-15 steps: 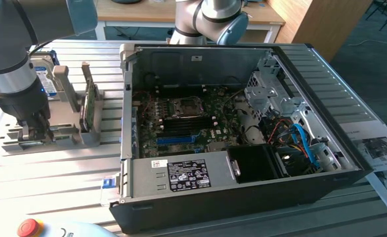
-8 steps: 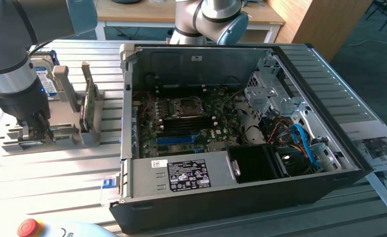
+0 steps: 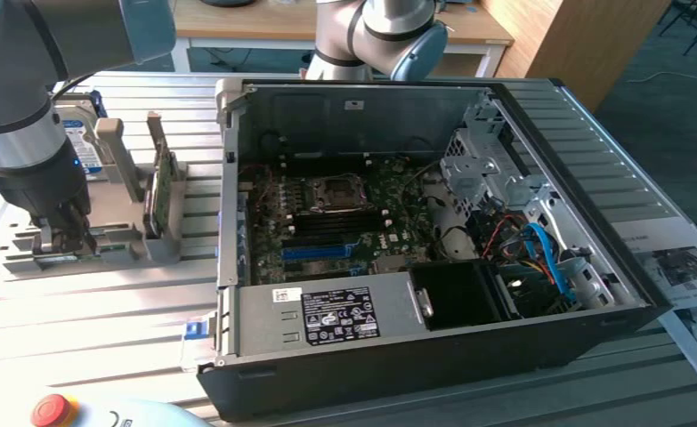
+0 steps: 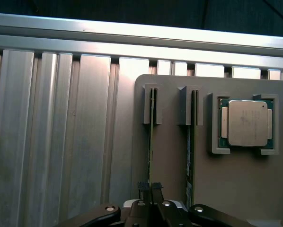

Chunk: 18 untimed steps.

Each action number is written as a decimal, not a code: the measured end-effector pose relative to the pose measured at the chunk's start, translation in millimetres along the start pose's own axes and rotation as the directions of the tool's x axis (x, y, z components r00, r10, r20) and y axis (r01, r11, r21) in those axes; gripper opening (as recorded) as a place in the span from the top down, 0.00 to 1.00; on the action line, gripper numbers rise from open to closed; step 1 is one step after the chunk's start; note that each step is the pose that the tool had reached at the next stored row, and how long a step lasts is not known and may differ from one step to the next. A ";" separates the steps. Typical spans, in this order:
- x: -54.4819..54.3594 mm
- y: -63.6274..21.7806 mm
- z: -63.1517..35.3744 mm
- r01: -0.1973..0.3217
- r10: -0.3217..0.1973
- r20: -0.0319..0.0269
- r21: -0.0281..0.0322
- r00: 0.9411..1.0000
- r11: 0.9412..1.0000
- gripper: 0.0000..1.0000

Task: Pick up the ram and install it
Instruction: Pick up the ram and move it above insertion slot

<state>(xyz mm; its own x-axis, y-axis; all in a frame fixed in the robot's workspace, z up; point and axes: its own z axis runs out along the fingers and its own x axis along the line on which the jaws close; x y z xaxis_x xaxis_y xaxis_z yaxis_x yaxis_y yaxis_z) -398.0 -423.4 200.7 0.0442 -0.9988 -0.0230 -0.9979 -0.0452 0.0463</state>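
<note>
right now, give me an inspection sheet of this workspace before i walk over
surface: slatted metal table
job's things: the ram stands on edge in a slot of the grey holder; a second stick in the next slot; open computer case, motherboard exposed
clutter: processor chip in the holder, hard drive, printed sheets, red stop button
hand: the hand is closed on the ram, low over the holder
cables: blue cable inside the case
surroundings: wooden desk behind the table
</note>
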 end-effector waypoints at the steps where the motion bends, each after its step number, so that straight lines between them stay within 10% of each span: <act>1: 0.0 0.0 0.0 0.000 0.000 0.000 0.000 1.000 1.000 0.88; 18: -0.3 0.5 -11.2 0.000 0.000 0.000 0.000 1.000 1.000 0.88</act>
<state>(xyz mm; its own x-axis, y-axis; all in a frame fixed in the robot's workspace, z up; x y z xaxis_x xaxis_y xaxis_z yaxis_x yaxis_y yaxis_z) -398.0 -423.4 211.9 0.0442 -0.9988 -0.0230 -0.9979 -0.0452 0.0463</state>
